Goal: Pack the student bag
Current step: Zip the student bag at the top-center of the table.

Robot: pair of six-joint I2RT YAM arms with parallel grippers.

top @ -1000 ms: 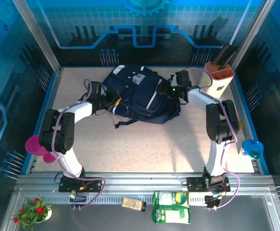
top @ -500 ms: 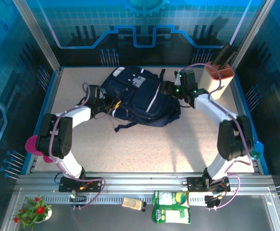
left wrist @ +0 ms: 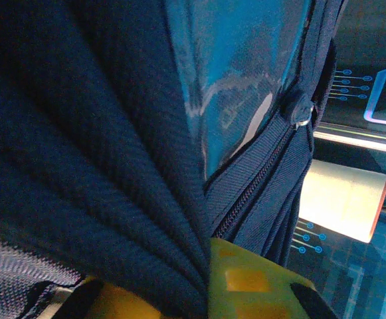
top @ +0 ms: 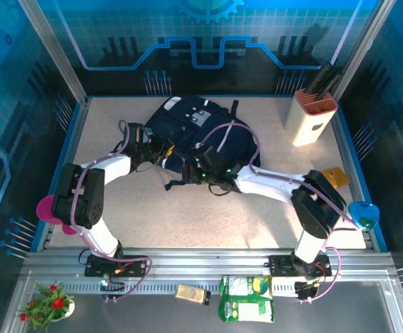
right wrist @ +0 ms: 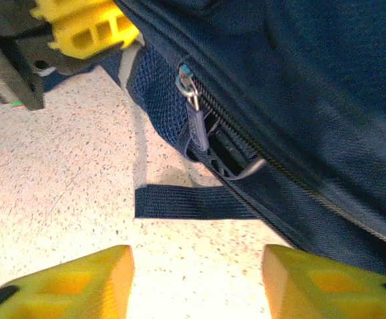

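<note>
From the overhead cam the student bag (top: 208,135) lies flat on the table (top: 187,222), a bit past centre toward 12 o'clock, with its patch end pointing to 12. My left gripper (top: 162,153) sits right at the bag's 9 o'clock edge, and my right gripper (top: 200,168) noses up to its 6 o'clock edge, the forearm stretching off toward 4 o'clock. The knife block (top: 311,119) stands well apart at 2 o'clock. On the left wrist cam, the left gripper (left wrist: 179,296) is clamped tight on a bunched fold of the student bag (left wrist: 99,153), squeezed between the yellow fingers (left wrist: 249,286) at 6 o'clock. The zipper (left wrist: 256,183) runs up toward 1 o'clock. On the right wrist cam, the right gripper (right wrist: 196,286) stands open with its fingers (right wrist: 66,282) a good way apart, holding nothing, just bare table between them. The student bag (right wrist: 299,86) takes up the 12-to-3 side just ahead of the jaws. Its zipper pull (right wrist: 194,116) hangs at 12 o'clock, and a loose strap (right wrist: 193,201) lies flat between that and the fingertips. One of the left gripper's yellow fingers (right wrist: 80,30) pokes in at 11 o'clock.
</note>
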